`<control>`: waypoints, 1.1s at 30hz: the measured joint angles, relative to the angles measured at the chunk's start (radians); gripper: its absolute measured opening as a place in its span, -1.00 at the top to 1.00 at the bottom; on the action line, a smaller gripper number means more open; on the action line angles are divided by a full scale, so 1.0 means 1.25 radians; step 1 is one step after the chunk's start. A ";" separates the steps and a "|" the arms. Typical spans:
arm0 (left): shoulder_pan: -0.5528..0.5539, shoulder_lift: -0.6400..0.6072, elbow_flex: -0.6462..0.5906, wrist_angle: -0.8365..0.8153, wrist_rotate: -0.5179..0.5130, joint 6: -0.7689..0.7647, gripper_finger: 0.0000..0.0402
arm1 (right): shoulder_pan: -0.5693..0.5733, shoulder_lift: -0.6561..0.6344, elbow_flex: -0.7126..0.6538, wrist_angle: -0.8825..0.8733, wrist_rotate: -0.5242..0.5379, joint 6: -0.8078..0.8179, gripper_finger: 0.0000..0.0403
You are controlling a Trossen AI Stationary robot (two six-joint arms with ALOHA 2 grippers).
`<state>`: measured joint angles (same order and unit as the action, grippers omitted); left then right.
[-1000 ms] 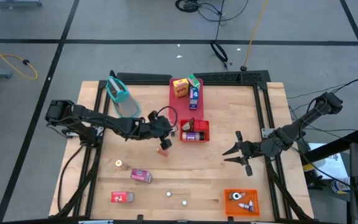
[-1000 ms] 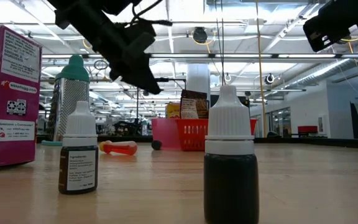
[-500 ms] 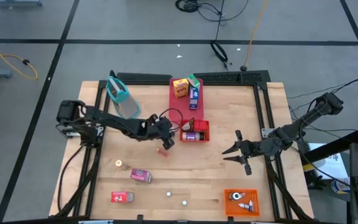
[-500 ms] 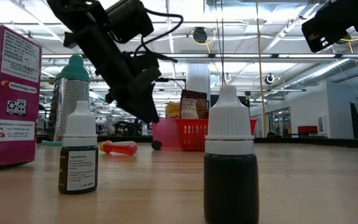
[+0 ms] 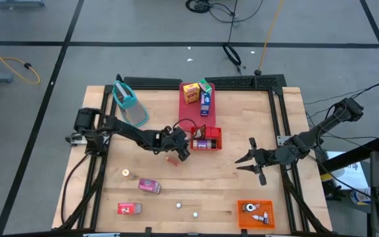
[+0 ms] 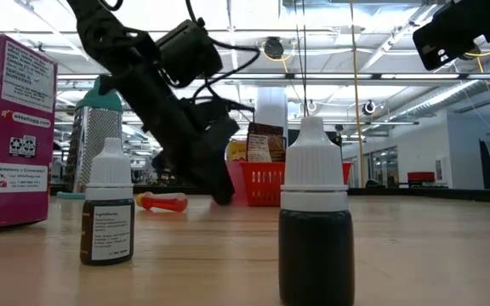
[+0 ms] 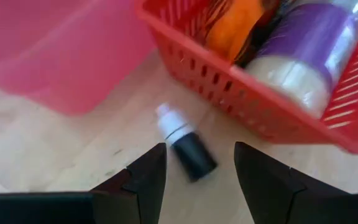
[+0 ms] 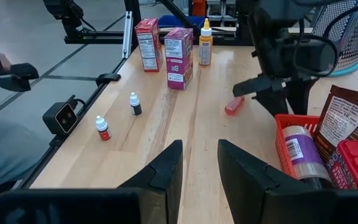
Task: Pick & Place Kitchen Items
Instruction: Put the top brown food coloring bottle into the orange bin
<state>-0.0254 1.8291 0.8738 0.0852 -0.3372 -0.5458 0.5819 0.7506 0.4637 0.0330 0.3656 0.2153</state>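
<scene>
My left gripper [image 5: 183, 152] is open and low over the table beside the red basket [image 5: 214, 133]. In the left wrist view its fingers [image 7: 146, 176] stand either side of a small dark dropper bottle [image 7: 187, 148] with a white cap. The bottle lies on its side on the wood next to the basket's wall [image 7: 241, 102], and no finger touches it. A red-orange tube [image 5: 171, 158] lies just near of the gripper. In the low view the left gripper [image 6: 218, 189] hangs close to the tabletop. My right gripper [image 5: 251, 162] waits open at the table's right side.
A pink tray [image 5: 188, 108] carries a yellow carton [image 5: 190, 92] and a blue-green carton [image 5: 206, 97]. A teal grater [image 5: 129, 103] stands far left. A pink carton [image 5: 149, 186], a red carton [image 5: 129, 209], two dropper bottles [image 5: 178, 205] and an orange tray [image 5: 254, 214] sit near the near edge.
My left gripper has come down from well above the table to just over it and has moved a little toward the right edge, nearer the red basket. It has opened. The things on the table have kept their places.
</scene>
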 joint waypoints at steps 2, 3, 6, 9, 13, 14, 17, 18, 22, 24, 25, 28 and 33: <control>0.000 0.015 0.000 -0.007 -0.004 -0.014 0.05 | 0.000 0.000 0.000 0.000 0.000 0.000 0.54; 0.000 0.022 0.000 -0.010 -0.010 -0.022 0.05 | 0.000 0.000 0.000 0.000 0.000 0.000 0.54; -0.001 0.038 0.002 -0.003 -0.034 -0.046 0.05 | 0.000 0.000 0.000 0.000 0.000 0.000 0.54; -0.007 0.053 0.002 0.004 -0.063 -0.047 0.05 | 0.000 0.000 0.000 0.001 0.001 0.000 0.54; -0.015 0.059 0.002 0.001 -0.082 -0.028 0.09 | 0.000 0.000 -0.023 0.029 0.002 -0.003 0.54; -0.017 0.060 0.002 -0.001 -0.088 -0.016 0.13 | 0.000 0.000 -0.034 0.046 0.002 -0.005 0.54; -0.021 0.061 0.002 -0.001 -0.086 0.011 0.31 | 0.000 0.000 -0.071 0.123 0.002 -0.017 0.54; -0.023 0.061 0.002 -0.001 -0.085 0.022 0.38 | 0.000 0.000 -0.085 0.153 0.001 -0.018 0.54; -0.023 0.062 0.002 -0.001 -0.076 0.051 0.70 | 0.000 0.000 -0.123 0.237 0.001 -0.035 0.54; -0.023 0.062 0.002 -0.001 -0.071 0.061 0.78 | 0.000 0.000 -0.130 0.257 0.001 -0.042 0.54; -0.023 0.062 0.001 -0.001 -0.071 0.062 0.78 | 0.000 0.000 -0.131 0.258 0.001 -0.044 0.54; -0.024 0.062 0.001 -0.004 -0.069 0.063 0.78 | 0.000 0.000 -0.131 0.266 0.000 -0.045 0.54; -0.027 0.034 0.000 -0.069 -0.068 0.045 0.78 | 0.000 0.000 -0.131 0.274 0.000 -0.045 0.54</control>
<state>-0.0591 1.8711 0.8742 -0.0008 -0.4217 -0.4895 0.5816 0.7502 0.3000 0.3755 0.3660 0.1594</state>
